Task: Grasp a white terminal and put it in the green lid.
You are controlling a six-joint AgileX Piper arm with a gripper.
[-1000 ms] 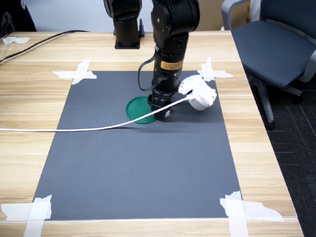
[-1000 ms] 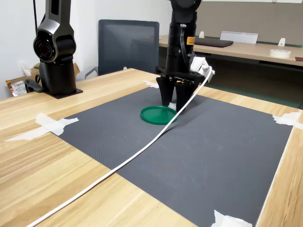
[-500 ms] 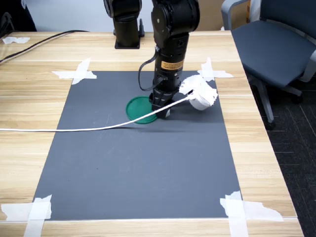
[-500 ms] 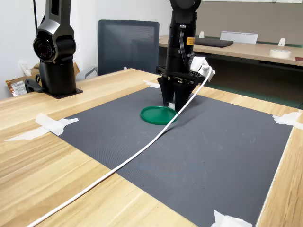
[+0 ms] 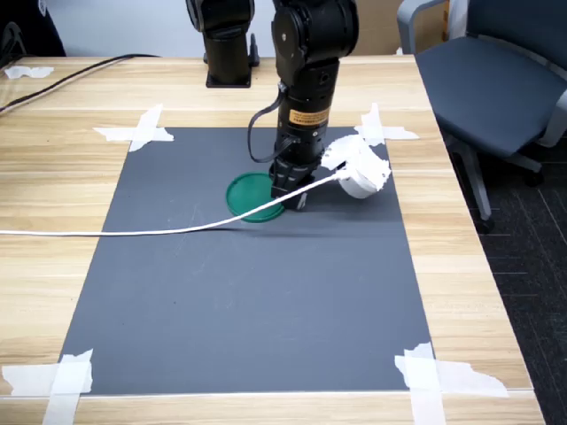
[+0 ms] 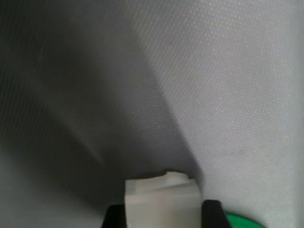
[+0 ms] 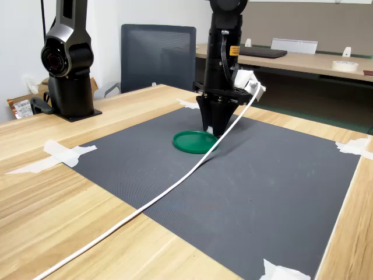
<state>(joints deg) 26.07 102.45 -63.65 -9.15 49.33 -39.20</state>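
Jaws had closed since the earlier frame; gripper [image 7: 217,129] now pinched the white terminal [image 6: 160,202]. Shallow hold (wrist view): it could slip before the green lid [image 7: 194,142].

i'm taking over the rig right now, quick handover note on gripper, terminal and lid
Gripper: shut on the white terminal, a finger on each side of it in the wrist view, low over the dark mat.
Green lid: flat on the mat, beside the fingers, nothing visible in it in both exterior views.
Done: the grasp.
Left: lift, carry over the lid, release the terminal inside it.
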